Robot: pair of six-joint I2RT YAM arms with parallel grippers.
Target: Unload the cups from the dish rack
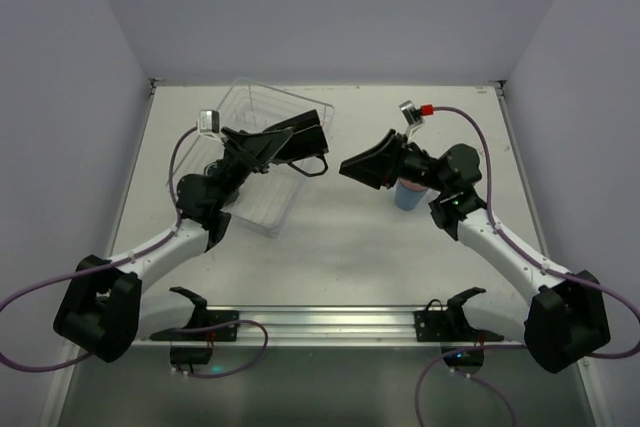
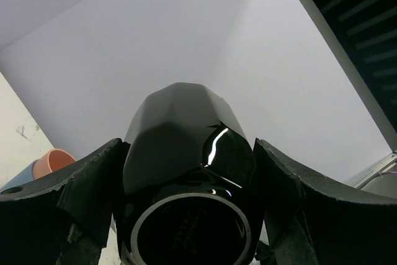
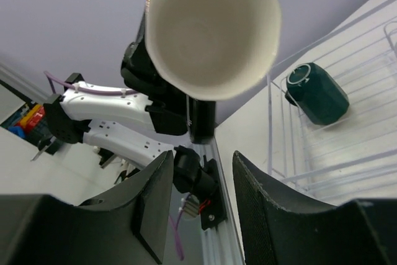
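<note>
Closest in, the foot ring of the black mug [image 2: 177, 113] sits deep between the fingers [image 2: 87, 184] of the left gripper [image 2: 187, 148]. They are clamped on its faceted sides, base toward the wrist and mouth pointing out past the fingertips. That pale mouth faces the right gripper [image 3: 203, 156], whose fingers [image 3: 152, 206] stand apart with nothing between them. The mug hangs just beyond their tips, apparently not touching (it looks to me like a mid-air hand-over).

The mug looks like glazed ceramic: stiff, fairly weighty, slick under the pads, and likely to chip if dropped. I'd pinch the wall at the rim, one finger inside and one outside, away from the handle hanging underneath.

Past the right fingertips, the dark teal mug [image 3: 316, 94] stands upside down in the dish rack [image 1: 250, 97]. Off beyond the left finger stand the salmon-pink tumbler [image 2: 53, 161] and the light-blue tumbler [image 2: 17, 179], touching each other.
</note>
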